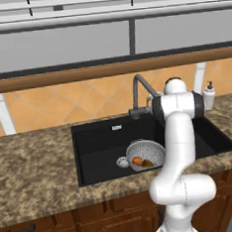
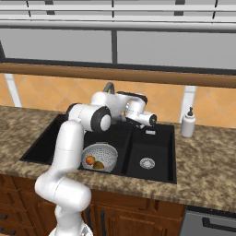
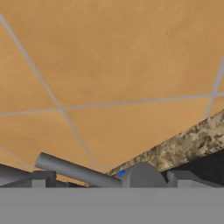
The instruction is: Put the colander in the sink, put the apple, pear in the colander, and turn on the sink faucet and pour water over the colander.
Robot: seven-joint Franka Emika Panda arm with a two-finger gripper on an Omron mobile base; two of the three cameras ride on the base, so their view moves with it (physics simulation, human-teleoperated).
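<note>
- Left base view: the sink [image 1: 96,154] sits in the speckled counter [image 1: 33,170], with bare stone to its left and a narrow strip along the front edge. The colander [image 1: 146,152] rests in the big basin near the front wall, next to a silver drain [image 1: 122,162]; the apple [image 1: 137,161] and pear [image 1: 148,163] lie inside it, side by side. My own arm covers the basin's right part and the divider. The sink faucet [image 1: 138,93] rises at the back rim, its spout running behind my shoulder. A white soap bottle [image 1: 209,95] stands at the back right.
- Right base view: my hand reaches over the back rim by the faucet base, but the gripper itself is too small and dark to read. The smaller basin lies open.
- Hand view: my fingertips [image 3: 43,178] stand wide apart, holding nothing. The faucet's side lever [image 3: 74,170] lies between them, just ahead, against orange wall tile [image 3: 113,65]. Whether a tip touches it, I cannot tell.
</note>
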